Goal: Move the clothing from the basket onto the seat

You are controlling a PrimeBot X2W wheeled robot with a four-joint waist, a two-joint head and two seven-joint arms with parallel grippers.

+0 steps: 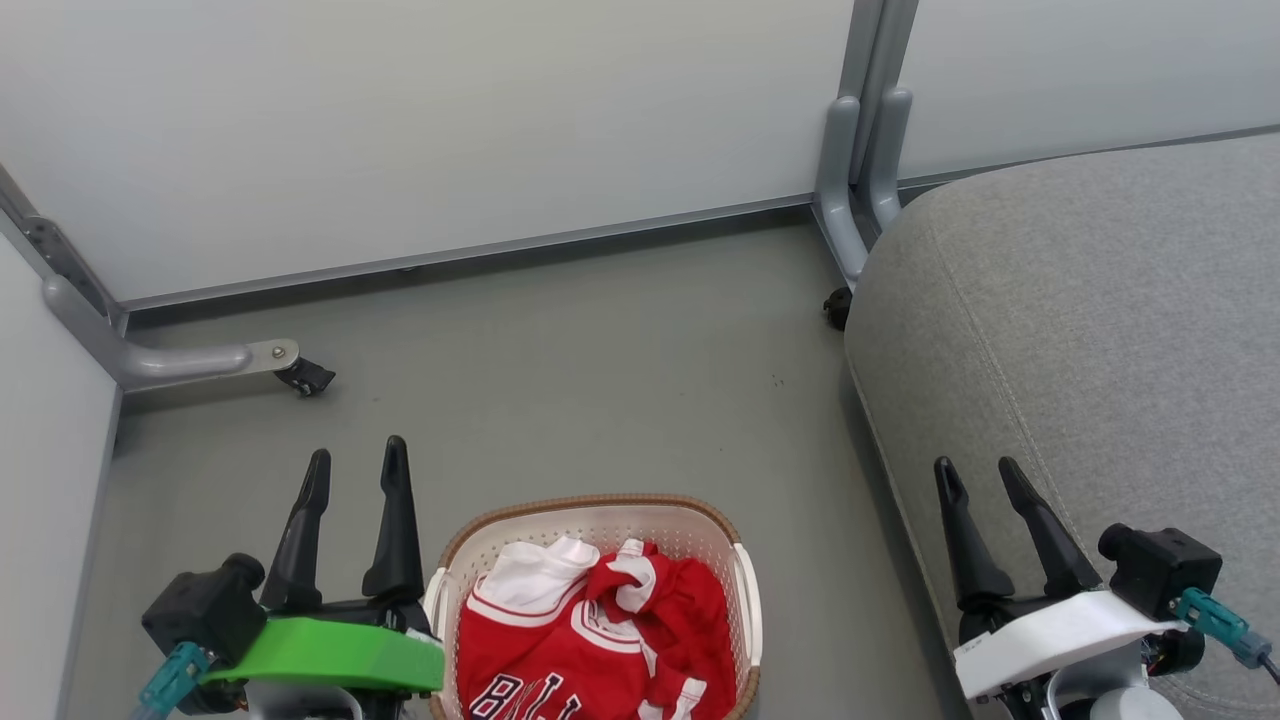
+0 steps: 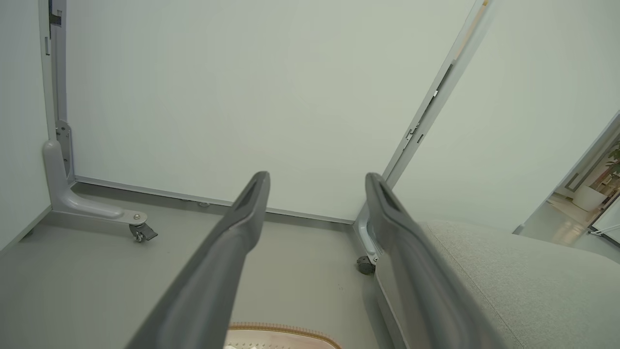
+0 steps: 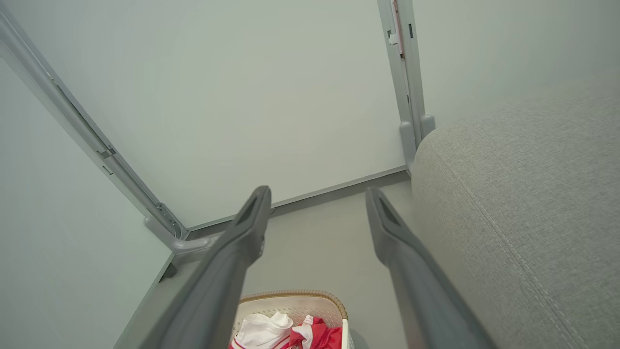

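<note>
Clothing: red jersey (image 1: 590, 630), white panels, dark lettering, crumpled in a heap inside the basket, just right of the left gripper (image 1: 357, 450).
Basket: cream-white (image 1: 600, 505), perforated, brown woven rim, upright between both grippers, nearer the left.
Seat: light-grey cushion (image 1: 1100, 300), stitched seam, spreading ahead and right of the right gripper (image 1: 975, 465).

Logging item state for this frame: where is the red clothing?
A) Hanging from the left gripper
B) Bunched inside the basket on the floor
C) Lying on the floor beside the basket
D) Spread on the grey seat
B: the clothing lies bunched inside the basket, which stands on the floor left of the seat, while the left gripper and right gripper are both open and hold nothing.
</note>
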